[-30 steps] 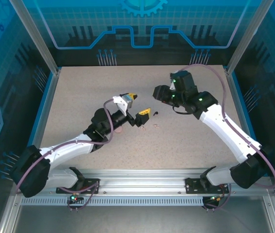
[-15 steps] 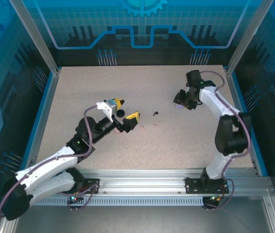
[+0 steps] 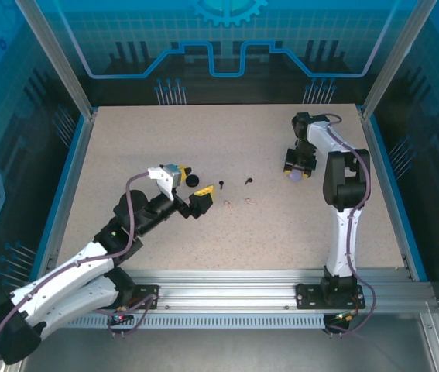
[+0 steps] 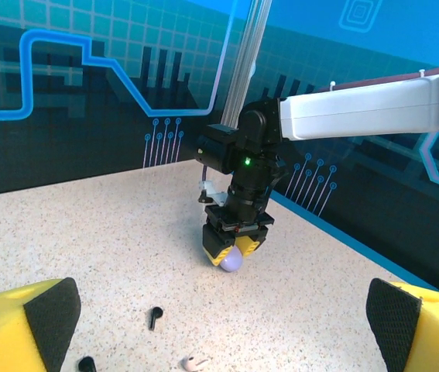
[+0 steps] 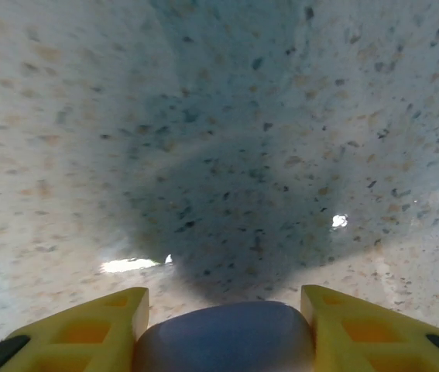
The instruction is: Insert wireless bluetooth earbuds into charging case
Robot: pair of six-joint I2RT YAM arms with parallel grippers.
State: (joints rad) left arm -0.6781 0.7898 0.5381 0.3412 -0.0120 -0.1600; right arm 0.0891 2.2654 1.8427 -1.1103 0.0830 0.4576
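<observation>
My right gripper (image 3: 296, 167) points straight down right of the table's centre, shut on a round lilac charging case (image 3: 294, 176). Its wrist view has the lilac case (image 5: 223, 337) wedged between the yellow fingers (image 5: 87, 329), just above the table. The left wrist view looks across at that right gripper (image 4: 236, 242) and the case (image 4: 233, 260). My left gripper (image 3: 186, 188) stands open left of centre, with nothing between its fingers; a small round black case (image 3: 193, 180) lies on the table. Two black earbuds (image 3: 222, 184) (image 3: 248, 181) and two pale pink earbuds (image 3: 227, 204) (image 3: 248, 201) lie loose mid-table.
The speckled tabletop (image 3: 142, 139) is bounded by blue rails and aluminium posts. In the left wrist view a black earbud (image 4: 155, 316) and a pink earbud (image 4: 196, 363) lie on the table ahead of my left gripper (image 4: 219, 341).
The right arm swung to the right and turned its gripper downward with the lilac case. The left gripper drew back to the left, uncovering a black earbud.
</observation>
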